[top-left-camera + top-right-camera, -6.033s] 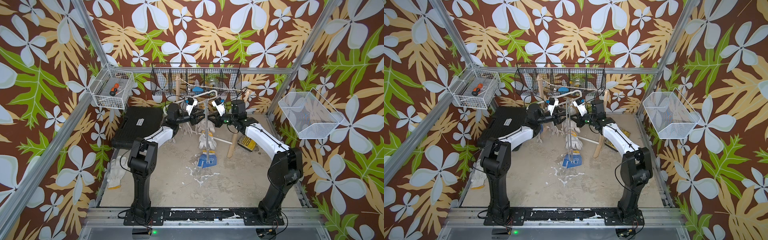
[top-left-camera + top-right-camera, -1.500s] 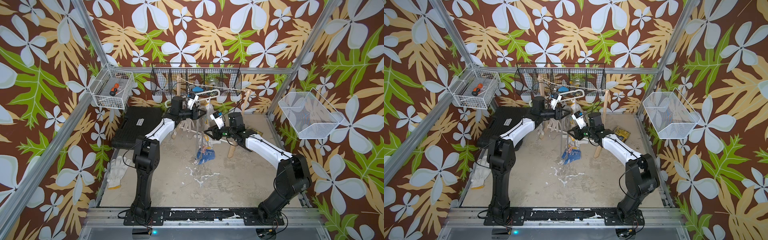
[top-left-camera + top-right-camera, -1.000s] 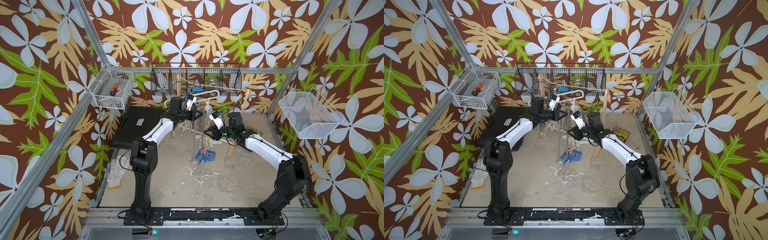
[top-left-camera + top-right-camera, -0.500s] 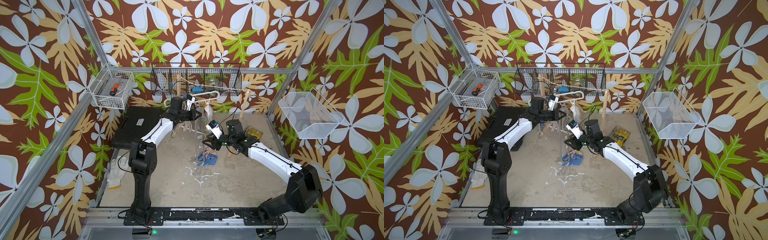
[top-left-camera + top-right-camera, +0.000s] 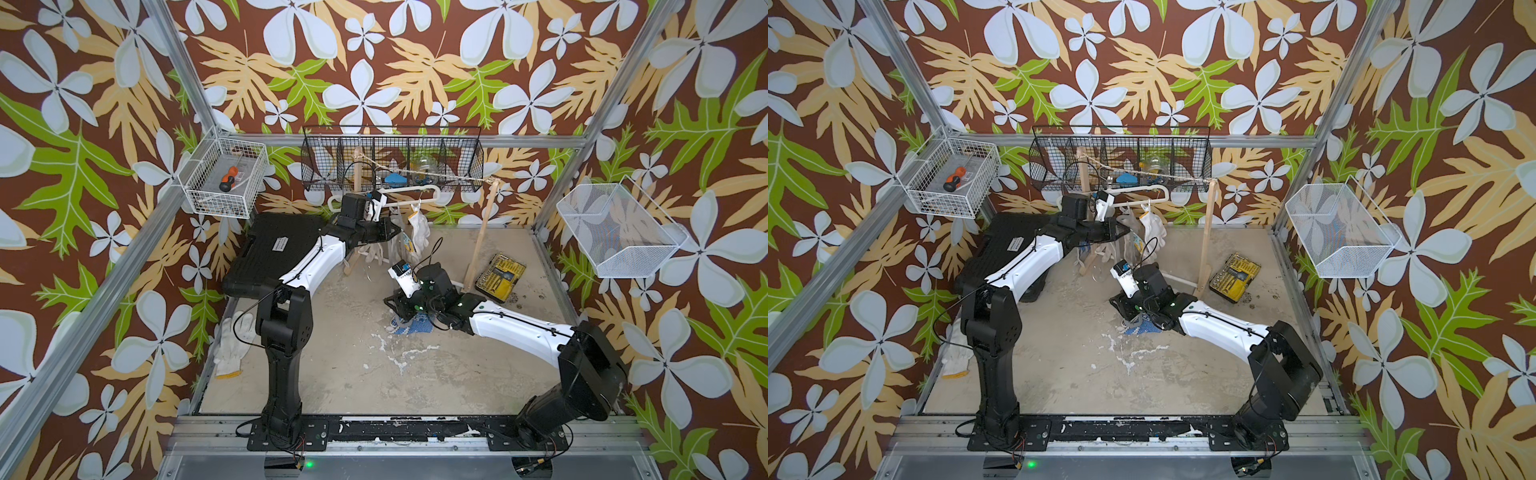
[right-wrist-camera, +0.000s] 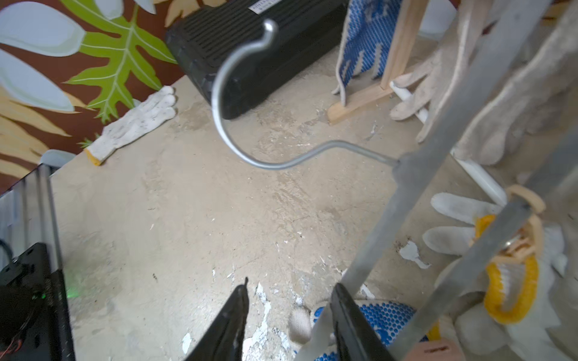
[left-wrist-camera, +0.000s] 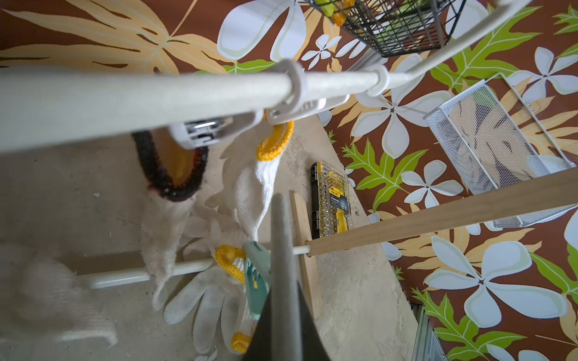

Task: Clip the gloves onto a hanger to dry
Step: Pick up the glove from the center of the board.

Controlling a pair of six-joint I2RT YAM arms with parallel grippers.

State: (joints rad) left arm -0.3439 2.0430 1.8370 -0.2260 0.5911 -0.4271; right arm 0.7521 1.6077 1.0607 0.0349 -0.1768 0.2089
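A: Where were the gloves [image 5: 417, 226]?

B: Mostly hung up. Some dangled from clips [image 7: 308, 107] on the white hanger [image 7: 125, 100], which hung on the rope [image 5: 436, 173] between wooden posts [image 5: 479, 237]. One there had a yellow cuff and one a dark cuff. More were clipped to the metal hanger [image 6: 416, 181], which stood steeply tilted with its hook out to the side.

A: What held that one?

B: The left gripper [image 5: 390, 230]. Its jaws were together on the thin grey bar, up near the white hanger.

A: And the right gripper [image 6: 292, 284]?

B: It was low over the floor [image 5: 415, 382], jaws apart, with nothing clamped between them. The metal bar ran close by one finger, but I couldn't tell whether they touched.

A: Was anything lying loose?

B: A dotted glove [image 6: 375, 315], blue side up, lay just beneath the right gripper. A plain glove [image 5: 230, 345] with a yellow cuff lay well apart from it, at the floor's edge near the black case [image 5: 274, 249]. A second dotted glove [image 6: 362, 40] hung beside a post.
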